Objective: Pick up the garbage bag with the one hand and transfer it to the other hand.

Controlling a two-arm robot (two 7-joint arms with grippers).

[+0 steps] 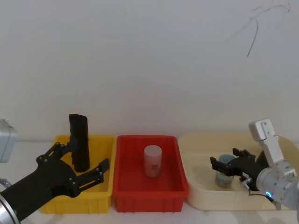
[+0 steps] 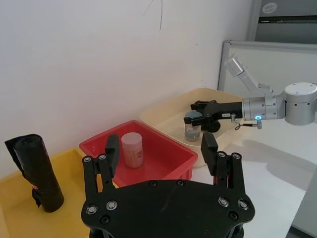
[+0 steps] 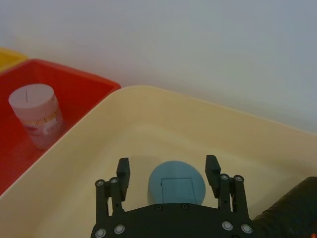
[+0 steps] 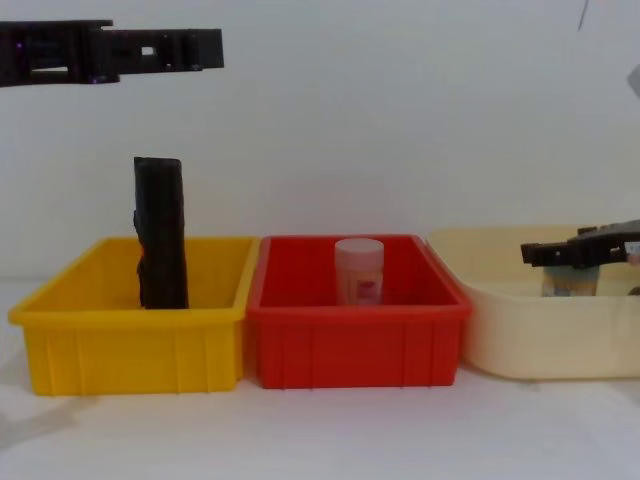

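Three bins in a row on the white counter (image 4: 320,430): yellow bin (image 1: 103,145) at the robot's left, red bin (image 1: 147,191) in the middle, cream bin (image 1: 201,196) at the right. The garbage bag (image 1: 79,142), a black crinkly roll, stands upright in the yellow bin toward its far side, rising well above the rim; a small red mark shows low on it in the left wrist view (image 2: 35,187). Left gripper (image 1: 81,163) hangs above the yellow bin, near side of the roll, jaws spread wide, holding nothing, clear of the bag. In the chest view it sits high, above the bag's top (image 4: 150,48). Right gripper (image 1: 225,164) reaches into the cream bin, jaws open, one finger on either side of a blue-lidded jar (image 3: 176,183) that stands on the bin floor; whether they touch it cannot be told. A blue light glows on the right arm. A pale capped container (image 1: 153,161) stands upright in the red bin.
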